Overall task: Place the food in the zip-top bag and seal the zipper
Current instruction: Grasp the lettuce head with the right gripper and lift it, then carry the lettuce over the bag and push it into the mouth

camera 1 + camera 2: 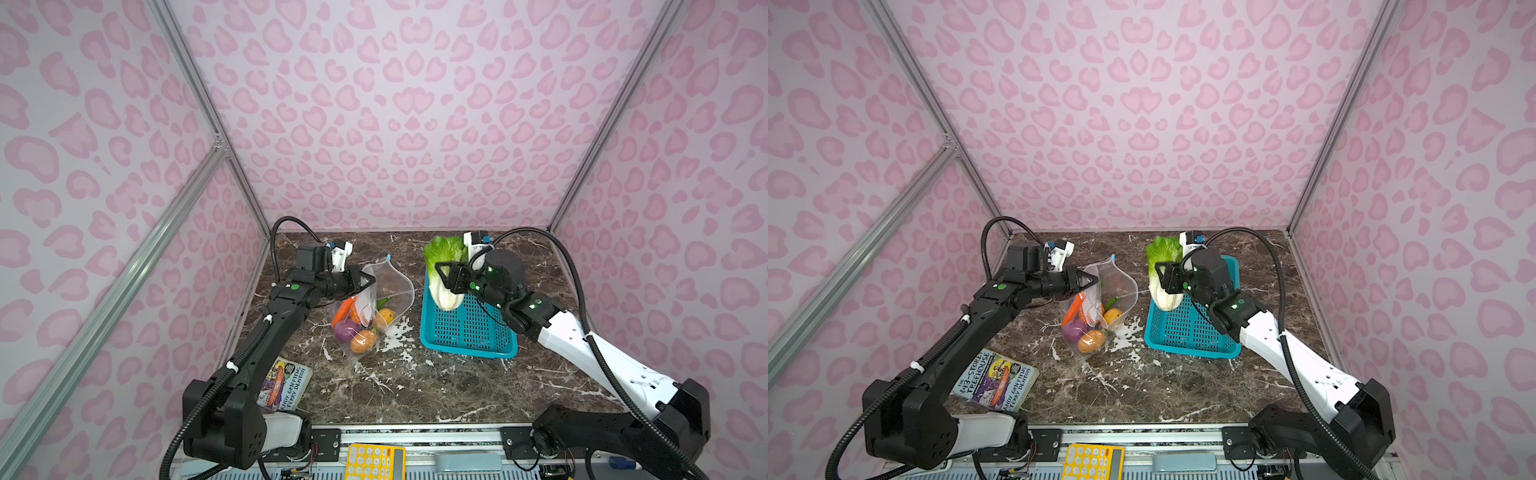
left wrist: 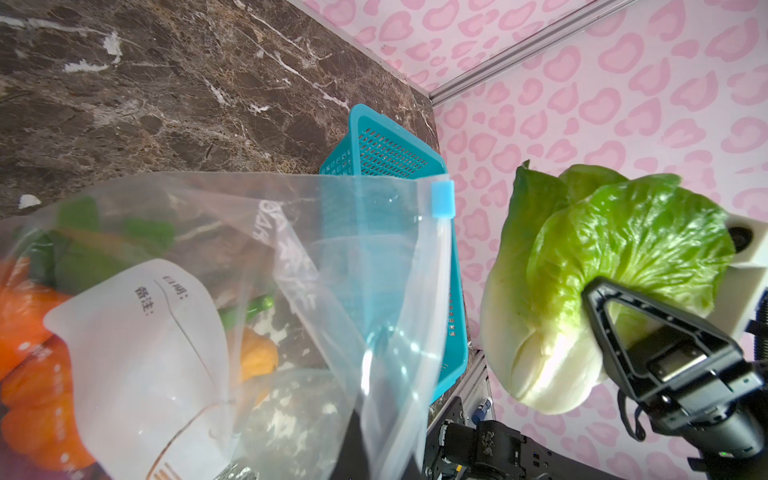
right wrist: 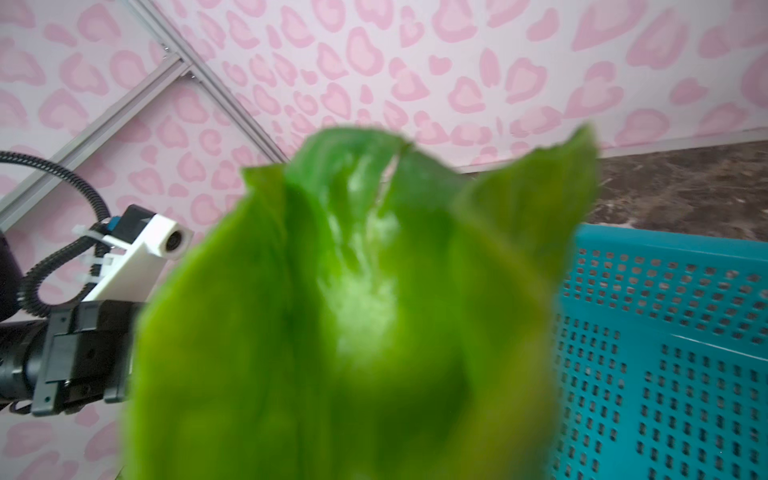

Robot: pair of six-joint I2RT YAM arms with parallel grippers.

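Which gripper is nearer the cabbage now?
Right. The right gripper grips the cabbage over the basket; the left gripper is apart from it, pinching the zip-top bag at its mouth edge.

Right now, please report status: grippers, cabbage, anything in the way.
Left gripper: jaws shut on zip-top bag rim, mouth open. Right gripper: jaws clamp cabbage above teal basket. Nothing between cabbage and bag mouth.

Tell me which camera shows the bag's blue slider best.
Left wrist: the blue slider is large and sharp. Both top views show a tiny blue speck; the right wrist view, filled by cabbage, misses it.
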